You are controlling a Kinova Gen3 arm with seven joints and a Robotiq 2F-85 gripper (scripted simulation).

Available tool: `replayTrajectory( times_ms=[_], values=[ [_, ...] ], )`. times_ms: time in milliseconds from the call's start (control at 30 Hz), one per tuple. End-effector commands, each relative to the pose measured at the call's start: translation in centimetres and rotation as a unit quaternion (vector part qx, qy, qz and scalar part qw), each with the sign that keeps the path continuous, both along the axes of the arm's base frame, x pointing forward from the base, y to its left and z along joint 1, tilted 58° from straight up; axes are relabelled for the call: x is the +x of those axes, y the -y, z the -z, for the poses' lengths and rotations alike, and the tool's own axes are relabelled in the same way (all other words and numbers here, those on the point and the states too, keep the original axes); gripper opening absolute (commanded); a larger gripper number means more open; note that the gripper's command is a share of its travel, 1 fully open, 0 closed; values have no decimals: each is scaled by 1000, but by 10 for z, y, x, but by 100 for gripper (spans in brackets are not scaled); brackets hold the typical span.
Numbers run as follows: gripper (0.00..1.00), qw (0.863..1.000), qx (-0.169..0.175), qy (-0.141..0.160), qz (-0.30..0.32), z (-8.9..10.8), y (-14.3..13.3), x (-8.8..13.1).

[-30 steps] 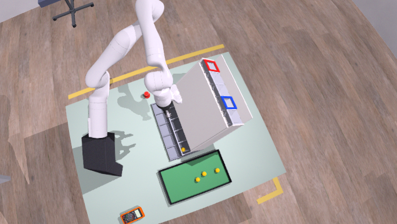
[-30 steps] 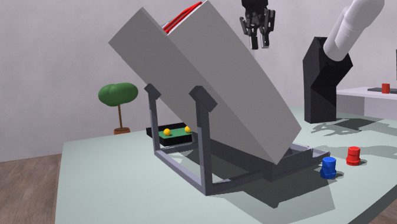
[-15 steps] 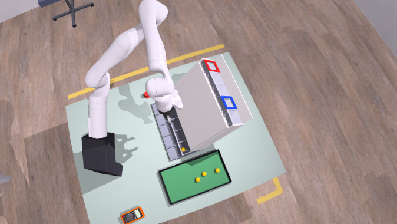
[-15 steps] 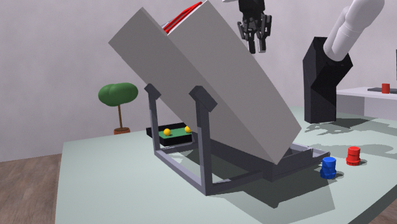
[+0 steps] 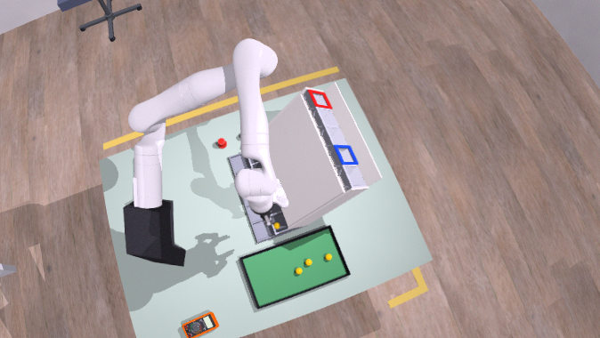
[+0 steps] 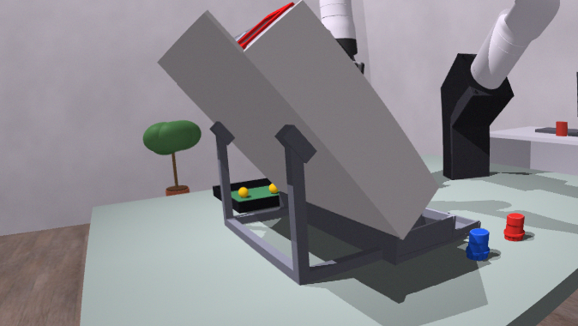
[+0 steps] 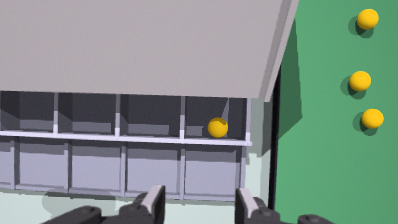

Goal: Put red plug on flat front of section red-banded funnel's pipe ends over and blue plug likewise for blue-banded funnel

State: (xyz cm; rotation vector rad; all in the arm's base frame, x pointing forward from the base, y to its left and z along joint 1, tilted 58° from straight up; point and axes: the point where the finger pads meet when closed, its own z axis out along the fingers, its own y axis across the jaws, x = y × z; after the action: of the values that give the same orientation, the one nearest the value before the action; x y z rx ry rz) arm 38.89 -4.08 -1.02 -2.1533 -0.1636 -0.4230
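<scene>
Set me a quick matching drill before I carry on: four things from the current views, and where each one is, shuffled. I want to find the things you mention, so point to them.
1. Red plug (image 5: 222, 142) (image 6: 514, 227)
2. Multimeter (image 5: 199, 325)
3. Lone marble (image 5: 277, 226) (image 7: 217, 128)
4. Blue-banded funnel (image 5: 345, 155)

A. In an end section, beside the marble tray
B. Upright on the table, near the blue plug (image 6: 478, 244)
C. On the cover unit's raised edge
D. On the table, nearest corner past the green tray (image 5: 267, 285)

1-B, 2-D, 3-A, 4-C
</scene>
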Motion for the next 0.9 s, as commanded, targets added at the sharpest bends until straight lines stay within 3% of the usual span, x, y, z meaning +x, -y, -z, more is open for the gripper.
replayTrajectory(
  times_ms=[0,433,467,600,867],
  values=[
    [50,1000,-3,-1,1,41,5,15],
    [50,1000,-3,-1,1,41,5,15],
    [50,1000,-3,0,1,92,32,53],
    [50,1000,-3,0,1,102,36,59],
    [50,1000,-3,0,1,152,62,97]
  ],
)
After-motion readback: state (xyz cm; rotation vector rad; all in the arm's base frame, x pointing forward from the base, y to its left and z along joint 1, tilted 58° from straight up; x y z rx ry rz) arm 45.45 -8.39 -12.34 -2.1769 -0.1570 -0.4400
